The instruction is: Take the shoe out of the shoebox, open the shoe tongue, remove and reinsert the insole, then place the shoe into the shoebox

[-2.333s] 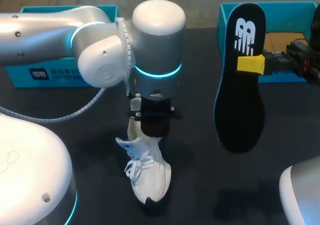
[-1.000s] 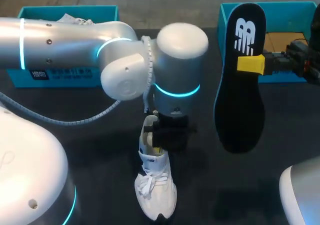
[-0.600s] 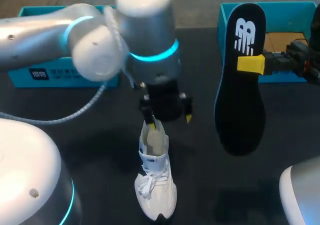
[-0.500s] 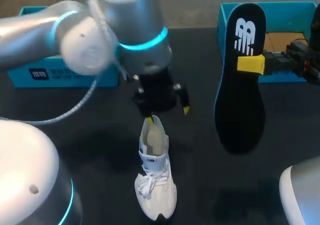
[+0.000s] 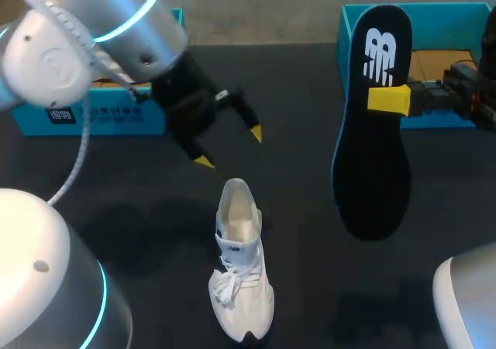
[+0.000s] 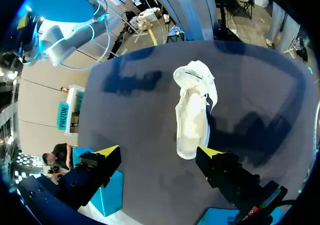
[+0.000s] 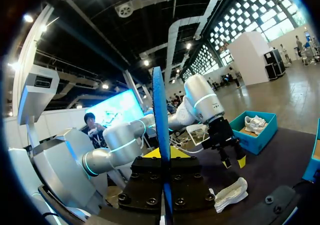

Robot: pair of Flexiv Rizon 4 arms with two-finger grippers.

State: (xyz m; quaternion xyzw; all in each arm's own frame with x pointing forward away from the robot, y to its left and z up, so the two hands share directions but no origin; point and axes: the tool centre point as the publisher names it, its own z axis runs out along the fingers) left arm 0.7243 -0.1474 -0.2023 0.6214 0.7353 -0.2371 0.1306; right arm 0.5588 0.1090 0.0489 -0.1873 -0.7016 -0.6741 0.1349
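Left gripper [image 5: 229, 147] is hovering spread, 11 o'clock of the soft shoe [image 5: 239, 271]; right gripper [image 5: 387, 99] is clamping the likely bendy insole [image 5: 372, 155] mid-length

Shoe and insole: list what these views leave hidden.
Shoe interior toward the toe: head view, covered by tongue and laces.
Insole underside: head view, faces away; right wrist view shows only its edge.
Right gripper: head view, second finger behind the insole.
Left shoebox: head view, mostly behind the left arm.

A dark matte table [image 5: 302, 93] carries soft shadows, apparently lit from overhead.
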